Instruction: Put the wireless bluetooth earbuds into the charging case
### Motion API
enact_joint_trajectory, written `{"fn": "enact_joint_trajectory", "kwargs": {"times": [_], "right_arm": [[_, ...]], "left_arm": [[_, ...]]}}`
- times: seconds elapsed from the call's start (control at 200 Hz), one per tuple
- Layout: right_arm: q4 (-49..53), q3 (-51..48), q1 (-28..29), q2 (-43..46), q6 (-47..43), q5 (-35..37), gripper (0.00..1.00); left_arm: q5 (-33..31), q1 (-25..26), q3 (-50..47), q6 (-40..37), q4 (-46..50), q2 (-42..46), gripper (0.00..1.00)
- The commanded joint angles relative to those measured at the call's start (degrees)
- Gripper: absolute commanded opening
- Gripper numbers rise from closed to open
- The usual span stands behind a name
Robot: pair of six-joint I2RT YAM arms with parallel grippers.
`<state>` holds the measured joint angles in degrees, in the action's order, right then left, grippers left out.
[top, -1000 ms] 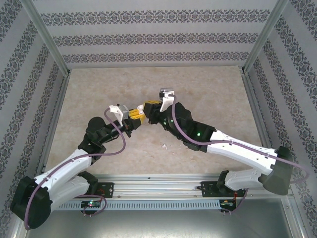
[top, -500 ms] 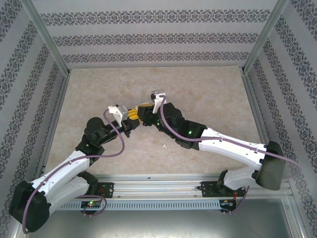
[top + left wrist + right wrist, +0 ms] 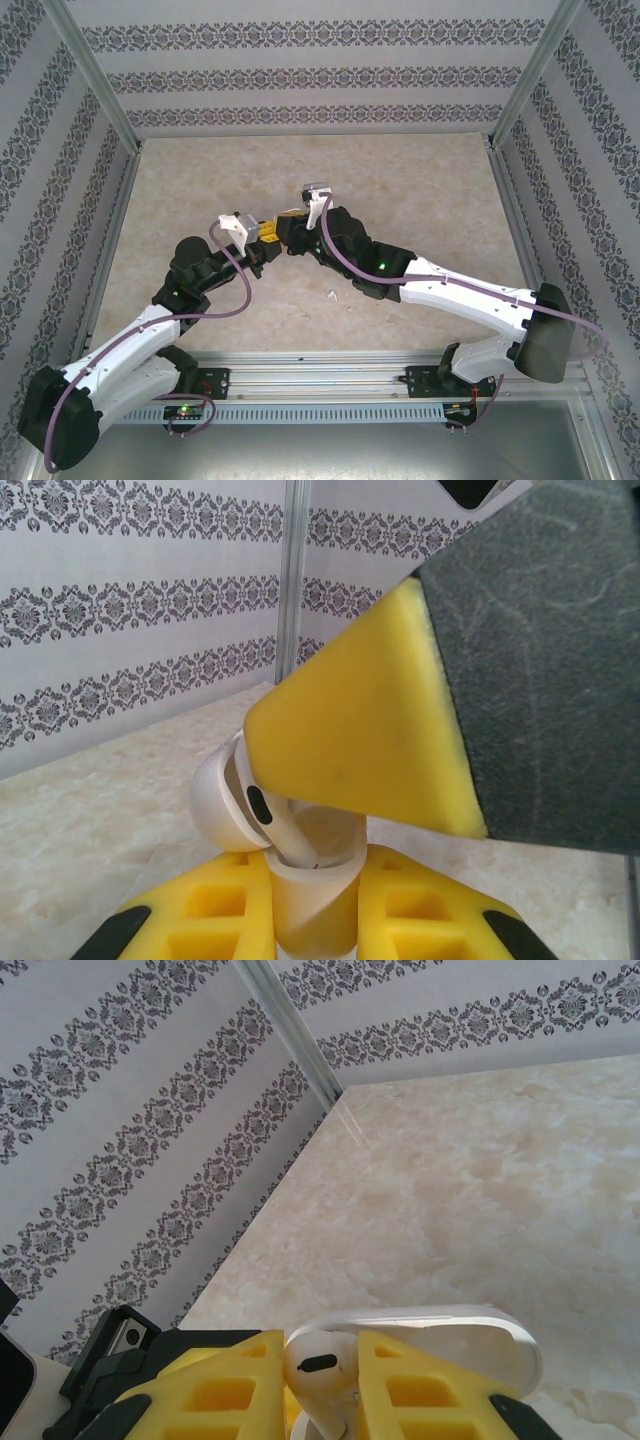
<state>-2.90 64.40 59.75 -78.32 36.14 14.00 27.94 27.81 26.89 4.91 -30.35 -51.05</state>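
Seating a white plastic earbud (image 3: 315,1372), pinched in my right gripper (image 3: 320,1350), partway into the white pebble case (image 3: 318,908) my left gripper (image 3: 312,885) clamps.

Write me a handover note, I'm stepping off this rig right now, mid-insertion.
Left gripper: shut on the small white plastic charging case, lid open.
Right gripper: shut on a white plastic earbud, stem partly in the case, not seated.
Done: case opened, first earbud lined up.
Left: push it home and release. Then fetch the tiny whitish bit on the beige marble table, probably the second earbud, and close the lid.
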Motion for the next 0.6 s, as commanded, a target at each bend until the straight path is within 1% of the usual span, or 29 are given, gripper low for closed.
{"fn": "enact_joint_trajectory", "kwargs": {"times": [0.0, 0.14, 0.385, 0.595], "right_arm": [[1.5, -2.13, -0.25, 1.15, 0.35, -1.23, 0.19], [1.02, -3.48, -0.25, 1.59, 0.75, -1.69, 0.2], [0.63, -6.43, -0.25, 2.82, 2.52, -1.45, 0.25], [1.52, -5.62, -0.25, 2.49, 2.8, -0.9, 0.3]], "left_arm": [[-1.04, 0.93, 1.49, 0.6, -3.42, 0.46, 0.0], [-1.49, 0.93, 1.3, 1.41, -4.37, 0.24, 0.0], [-2.54, 0.93, 1.32, 1.25, -4.37, 1.07, 0.0], [-2.95, 0.93, 1.05, 0.98, -5.45, 0.26, 0.0]]}}
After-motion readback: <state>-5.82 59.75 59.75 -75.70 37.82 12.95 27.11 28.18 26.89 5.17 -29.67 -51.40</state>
